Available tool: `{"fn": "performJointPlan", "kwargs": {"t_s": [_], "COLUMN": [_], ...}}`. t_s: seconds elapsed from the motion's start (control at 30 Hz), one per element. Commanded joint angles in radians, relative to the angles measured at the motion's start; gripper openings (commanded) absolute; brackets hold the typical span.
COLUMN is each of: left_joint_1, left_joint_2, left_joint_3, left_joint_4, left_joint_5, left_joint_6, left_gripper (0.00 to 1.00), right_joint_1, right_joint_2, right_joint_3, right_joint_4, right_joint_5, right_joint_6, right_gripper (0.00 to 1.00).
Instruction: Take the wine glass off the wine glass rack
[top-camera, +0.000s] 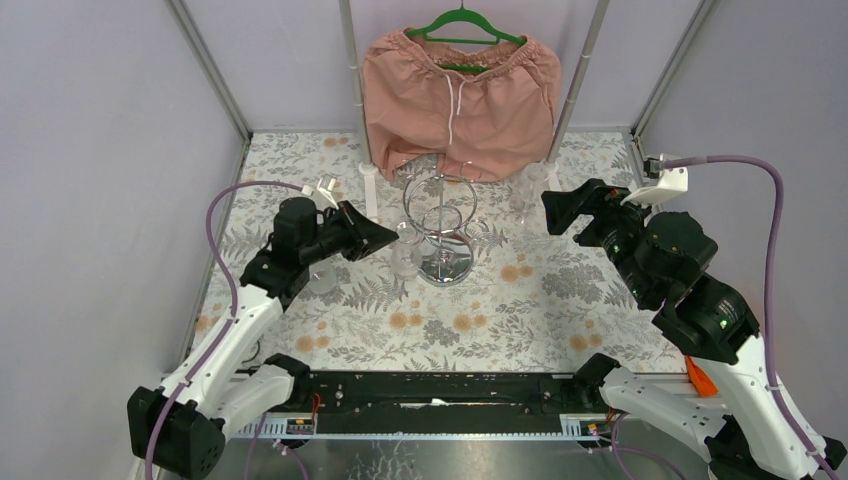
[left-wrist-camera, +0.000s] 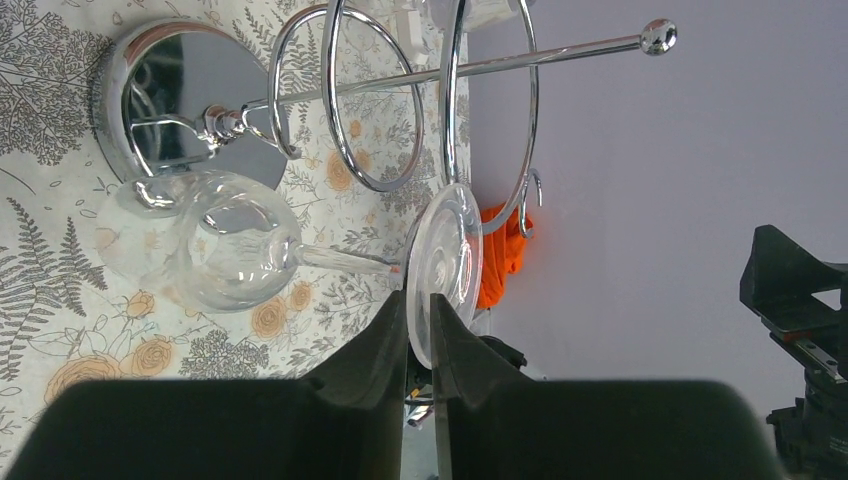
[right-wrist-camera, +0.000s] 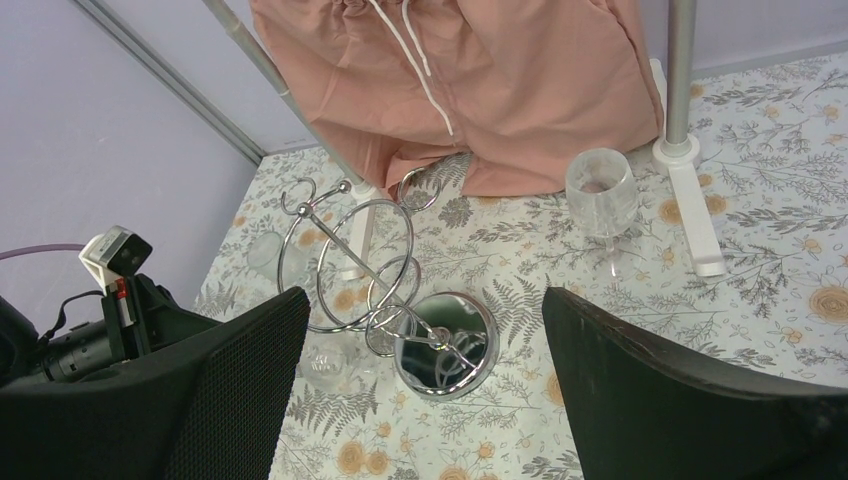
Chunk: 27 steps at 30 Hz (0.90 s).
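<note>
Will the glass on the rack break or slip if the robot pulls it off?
Likely fragile: the glass is thin and clear with a slim stem. Probably slippery, since the left gripper pinches only the smooth foot's rim. Its bowl hangs low, so it may swing once free of the rack.

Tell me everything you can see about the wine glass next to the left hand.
The wine glass is clear and plain, with a rounded bowl, a thin stem and a flat round foot. It looks empty and unbroken. It hangs upside down, bowl low over the floral tablecloth, foot up beside a large ring of the chrome wine glass rack. The left hand has its dark fingers nearly together on the foot's rim, seemingly pinching it. Whether the foot rests on the ring I cannot tell.
</note>
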Motion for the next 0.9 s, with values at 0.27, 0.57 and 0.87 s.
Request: {"fn": "performJointPlan", "kwargs": {"t_s": [0.27, 0.57, 0.87], "left_joint_1": [-0.007, -0.007, -0.006], "left_joint_2": [-0.019, -0.073, -0.092], "left_joint_3": [-0.055, -0.065, -0.064], "left_joint_4": [0.139, 0.163, 0.169], "left_joint_5": [0.037, 0.034, 0.027], "left_joint_6": [-0.068, -0.132, -0.167], "left_gripper": [0.15, 0.09, 0.06], "right_joint_1": [-0.003, -0.003, -0.003], "right_joint_2": [0.005, 0.001, -0.003], "right_joint_3": [-0.004, -0.010, -0.016], "right_joint_4": [0.051, 0.050, 0.049], "right_joint_5": [0.006, 0.011, 0.011], "right_joint_6": [0.007, 0.005, 0.008], "right_gripper": [0.95, 0.95, 0.95]}}
